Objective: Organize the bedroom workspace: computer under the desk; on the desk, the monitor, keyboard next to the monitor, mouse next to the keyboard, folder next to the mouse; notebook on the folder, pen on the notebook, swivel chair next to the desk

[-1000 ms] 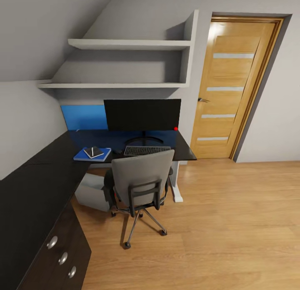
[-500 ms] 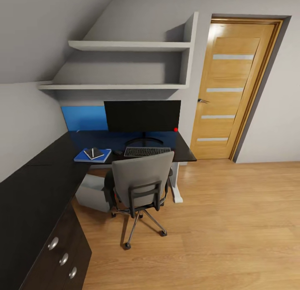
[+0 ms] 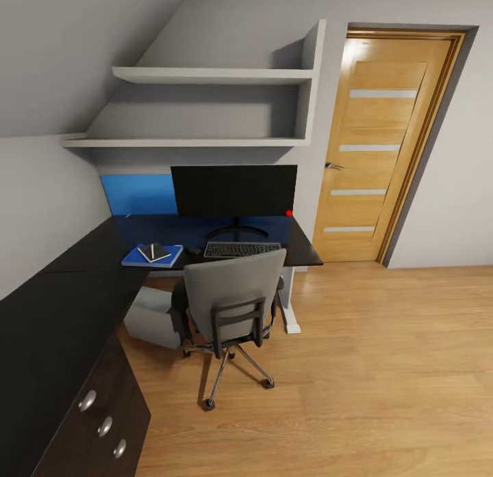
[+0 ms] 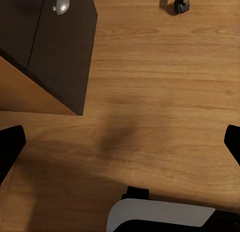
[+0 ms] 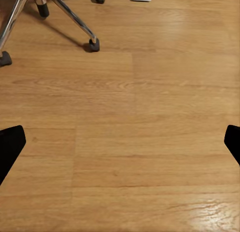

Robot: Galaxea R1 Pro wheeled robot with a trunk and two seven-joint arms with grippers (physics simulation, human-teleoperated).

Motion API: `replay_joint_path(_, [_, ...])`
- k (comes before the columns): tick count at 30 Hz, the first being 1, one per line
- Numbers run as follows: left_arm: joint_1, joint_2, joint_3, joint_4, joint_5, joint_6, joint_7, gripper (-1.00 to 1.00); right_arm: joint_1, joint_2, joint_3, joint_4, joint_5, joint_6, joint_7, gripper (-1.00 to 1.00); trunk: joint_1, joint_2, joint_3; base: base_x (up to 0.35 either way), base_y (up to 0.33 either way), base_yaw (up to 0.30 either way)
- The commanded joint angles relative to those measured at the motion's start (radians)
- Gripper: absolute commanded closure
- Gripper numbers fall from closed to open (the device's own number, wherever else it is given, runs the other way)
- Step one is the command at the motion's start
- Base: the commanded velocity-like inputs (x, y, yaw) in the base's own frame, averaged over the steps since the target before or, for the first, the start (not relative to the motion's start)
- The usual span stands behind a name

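Fronting desk, swivel chair, door beyond

Glossy black bench top, silver metal knobs on its drawers. Swivel chair: matt grey cloth back, chrome legs. Warm wood-grain floor, faint sheen; door in varnished wood.
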Motion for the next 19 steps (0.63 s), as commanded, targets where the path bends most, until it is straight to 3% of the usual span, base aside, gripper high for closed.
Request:
replay_joint_path(1, [-0.001,0.000,-0.008,0.000,0.003,-0.002,0.006,-1.00,-0.001,0.001,0.008,0.001,0.001,-0.001,-0.009,-1.00,0.000,-0.001,-0.001,0.000,0.000,0.000])
replay_joint_path(19, [-0.001,0.002,-0.009,0.000,0.003,-0.002,0.007,-1.00,-0.001,0.000,0.009,0.001,0.001,-0.001,-0.009,-1.00,0.000,-0.001,-0.001,0.000,0.000,0.000])
